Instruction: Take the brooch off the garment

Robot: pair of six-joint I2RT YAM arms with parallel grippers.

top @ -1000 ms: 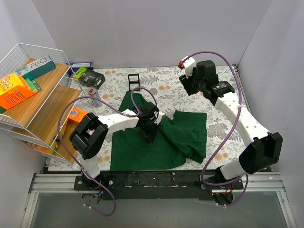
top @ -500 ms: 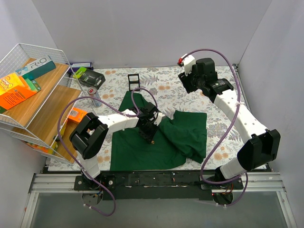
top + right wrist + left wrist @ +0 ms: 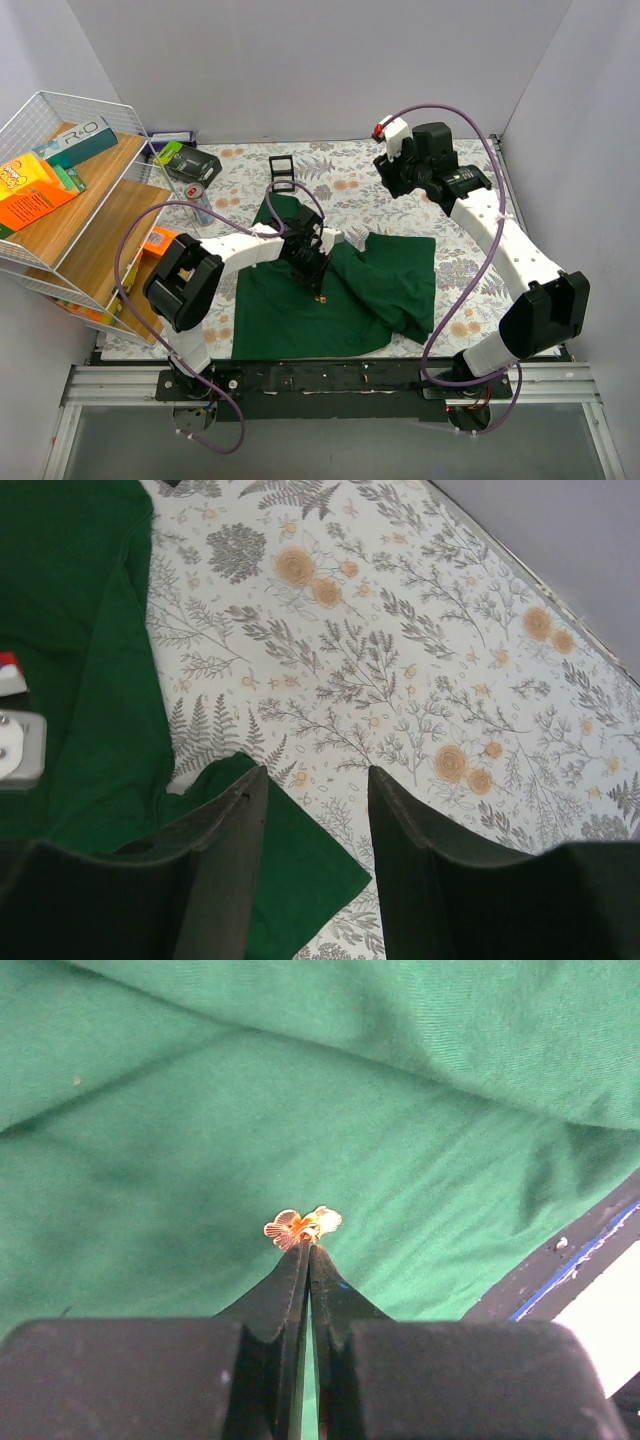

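The dark green T-shirt (image 3: 330, 300) lies crumpled on the floral tablecloth; it fills the left wrist view (image 3: 200, 1110) and shows in the right wrist view (image 3: 90, 680). A small gold butterfly-shaped brooch (image 3: 302, 1226) sits on the cloth right at my left fingertips, and appears as an orange speck in the top view (image 3: 321, 297). My left gripper (image 3: 308, 1250) (image 3: 316, 285) is shut, its tips pinched on the brooch's near edge. I cannot tell whether the brooch is still pinned. My right gripper (image 3: 317, 780) (image 3: 392, 183) is open and empty, high above the back right of the table.
A wire rack (image 3: 60, 120) with wooden shelves and boxes stands at the left. A black box (image 3: 190, 165), a can (image 3: 196, 192) and a small black frame (image 3: 281, 170) sit at the back. A black rail (image 3: 350, 378) runs along the near edge.
My left gripper has closed in about the same place over the shirt, with the brooch at its tips. The right arm has barely moved.
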